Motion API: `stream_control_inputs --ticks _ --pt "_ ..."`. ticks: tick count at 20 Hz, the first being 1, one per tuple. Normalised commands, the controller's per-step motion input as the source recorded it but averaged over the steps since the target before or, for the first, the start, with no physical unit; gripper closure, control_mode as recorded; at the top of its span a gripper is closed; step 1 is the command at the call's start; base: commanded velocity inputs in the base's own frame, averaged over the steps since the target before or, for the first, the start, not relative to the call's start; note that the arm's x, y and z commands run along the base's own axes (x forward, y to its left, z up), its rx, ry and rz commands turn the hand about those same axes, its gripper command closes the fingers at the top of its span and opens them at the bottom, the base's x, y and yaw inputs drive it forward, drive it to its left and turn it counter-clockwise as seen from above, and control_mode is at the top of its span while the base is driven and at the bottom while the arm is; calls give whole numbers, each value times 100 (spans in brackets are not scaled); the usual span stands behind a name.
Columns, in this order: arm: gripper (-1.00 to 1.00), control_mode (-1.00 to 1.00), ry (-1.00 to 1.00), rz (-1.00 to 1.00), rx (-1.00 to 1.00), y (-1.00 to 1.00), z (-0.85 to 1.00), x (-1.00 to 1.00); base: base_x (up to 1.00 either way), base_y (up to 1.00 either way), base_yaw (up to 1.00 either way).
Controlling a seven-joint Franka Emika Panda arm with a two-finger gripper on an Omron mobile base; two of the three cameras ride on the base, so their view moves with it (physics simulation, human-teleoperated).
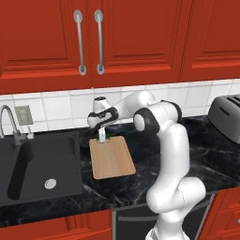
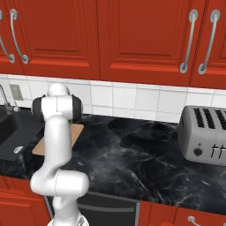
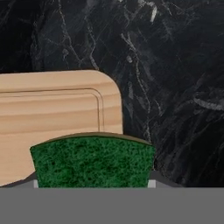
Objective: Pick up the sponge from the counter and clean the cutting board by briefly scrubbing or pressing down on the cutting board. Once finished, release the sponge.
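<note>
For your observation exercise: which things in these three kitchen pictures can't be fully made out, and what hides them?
- Sponge: hand view, lower part hidden behind the grey gripper body; the foam can't be seen.
- Cutting board: right base view, mostly behind the arm.
- Toaster: left base view, cut by the right edge.
- Faucet: left base view, cut by the left edge.

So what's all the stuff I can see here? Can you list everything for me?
sponge: one, dark green top, held in the gripper at the cutting board's far edge
cutting board: one, light tan wood, flat on the counter right of the sink
counter: one, glossy black with white veins
sink: one, dark grey basin, left end of the counter
faucet: one, silver, behind the sink
toaster: one, silver, right end of the counter
cabinets: red, with silver handles, above the counter
wall tiles: white, behind the counter
gripper: one, shut on the sponge
</note>
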Motion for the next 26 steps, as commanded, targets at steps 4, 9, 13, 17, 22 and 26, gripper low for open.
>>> stream_control_inputs --ticks 4,9,13,17,22,26 --pt "100 -100 0 0 2 38 -15 -37 0 0 0" --pt "100 -100 -3 0 2 27 -11 -48 0 0 0" --pt "100 -100 -6 0 3 21 -9 -59 0 0 0" --pt "100 -100 -2 0 5 11 -15 -70 0 0 0" --pt "100 -100 0 0 7 4 -16 -76 0 0 0" --pt "100 -100 0 0 7 0 -13 -78 0 0 0"
